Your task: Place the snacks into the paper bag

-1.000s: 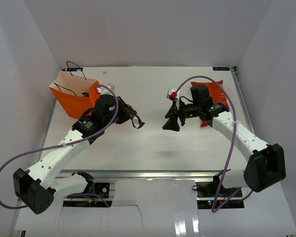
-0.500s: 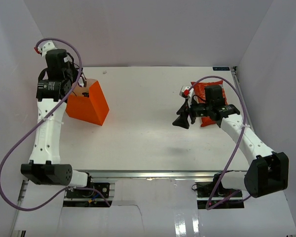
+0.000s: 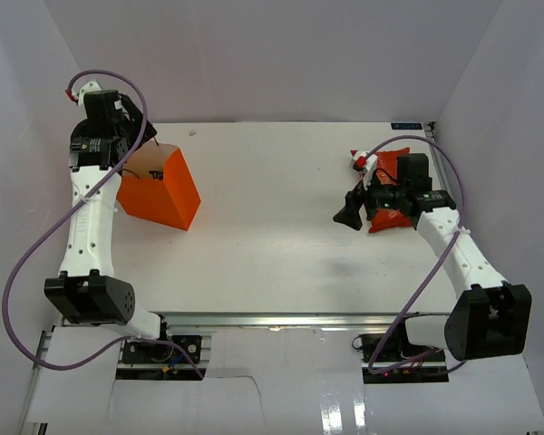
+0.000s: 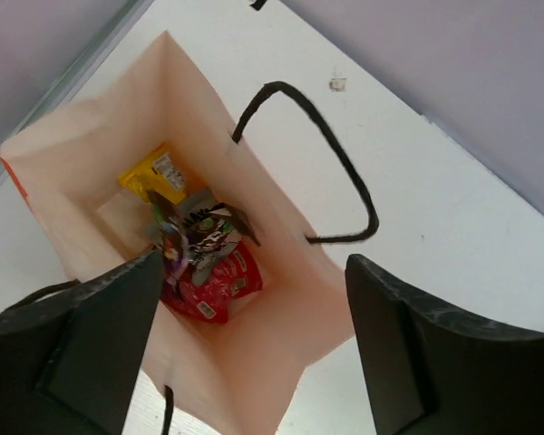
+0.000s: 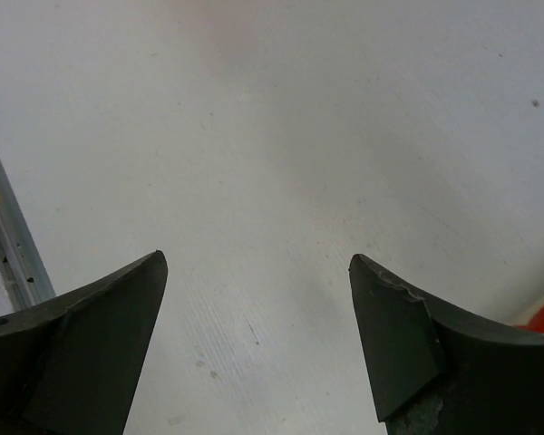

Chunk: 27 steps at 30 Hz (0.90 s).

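White tabletop (image 3: 272, 236); left gripper (image 4: 254, 265) spread wide, empty, over boxy orange paper bag (image 4: 286, 317) of small wrappers (image 4: 199, 246); right gripper (image 5: 258, 261) likewise, beside red-orange crisp packet (image 3: 392, 165).

Left arm (image 3: 89, 222) and right arm (image 3: 455, 246): white shells, black joints, blocky black bases (image 3: 86, 299) at the near edge of the table (image 3: 272, 263); looping purple cables (image 3: 5, 299); black wedge fingers (image 4: 82, 344)
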{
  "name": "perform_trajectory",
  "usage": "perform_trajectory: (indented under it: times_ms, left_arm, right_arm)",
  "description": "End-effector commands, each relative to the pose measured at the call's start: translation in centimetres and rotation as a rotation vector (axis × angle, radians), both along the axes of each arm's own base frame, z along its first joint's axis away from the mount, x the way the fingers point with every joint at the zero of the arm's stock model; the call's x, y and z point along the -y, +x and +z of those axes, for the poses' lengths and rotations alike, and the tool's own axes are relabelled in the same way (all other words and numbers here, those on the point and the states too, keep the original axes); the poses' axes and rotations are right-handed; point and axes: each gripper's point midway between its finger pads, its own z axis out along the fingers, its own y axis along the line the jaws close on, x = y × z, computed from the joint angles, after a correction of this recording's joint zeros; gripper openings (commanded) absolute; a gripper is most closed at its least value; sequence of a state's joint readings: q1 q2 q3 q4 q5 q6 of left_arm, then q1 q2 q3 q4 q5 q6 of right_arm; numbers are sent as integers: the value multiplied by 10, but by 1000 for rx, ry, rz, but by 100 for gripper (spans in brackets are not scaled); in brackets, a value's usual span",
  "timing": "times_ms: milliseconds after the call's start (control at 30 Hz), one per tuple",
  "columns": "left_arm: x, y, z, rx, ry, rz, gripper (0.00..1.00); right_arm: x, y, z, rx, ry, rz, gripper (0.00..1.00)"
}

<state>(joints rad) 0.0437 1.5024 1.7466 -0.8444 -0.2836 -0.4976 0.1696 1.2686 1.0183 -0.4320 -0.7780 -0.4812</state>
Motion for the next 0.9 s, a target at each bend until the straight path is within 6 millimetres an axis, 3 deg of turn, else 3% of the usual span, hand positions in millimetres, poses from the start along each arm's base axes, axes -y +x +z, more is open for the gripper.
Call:
perform_trajectory:
  times_ms: [0, 133, 167, 233, 267, 333, 367, 433, 500, 733, 867]
  left_arm:
    - [16, -12, 43, 130, -39, -70, 93]
    - [41, -20, 68, 220, -97, -198, 95]
    - [61, -26, 81, 284, -133, -305, 95]
    - [83, -35, 90, 348, -177, -425, 98]
    - [95, -34, 81, 368, -209, -482, 98]
    - [129, -58, 84, 408, -336, -647, 98]
    - [140, -60, 62, 388, -397, -690, 98]
    - [167, -82, 49, 355, -539, -800, 98]
    - [185, -90, 21, 307, -583, -842, 98]
    - [256, -123, -16, 209, -630, -986, 98]
    - [278, -130, -36, 182, -667, -998, 98]
  right_arm:
    - [29, 26, 17, 69, -61, -113, 88]
    - [72, 66, 17, 29, -137, -369, 91]
    - [94, 77, 14, 15, -178, -479, 91]
    - [113, 89, 11, -43, -185, -623, 91]
    - [141, 94, 8, -54, -212, -729, 91]
    - [161, 98, 4, -83, -220, -842, 90]
    - [177, 99, 2, -86, -246, -906, 90]
    - [188, 101, -4, -106, -263, -959, 90]
    - [195, 101, -12, -131, -272, -971, 90]
    - [188, 97, -26, -183, -271, -912, 91]
    - [184, 93, -42, -227, -273, -818, 91]
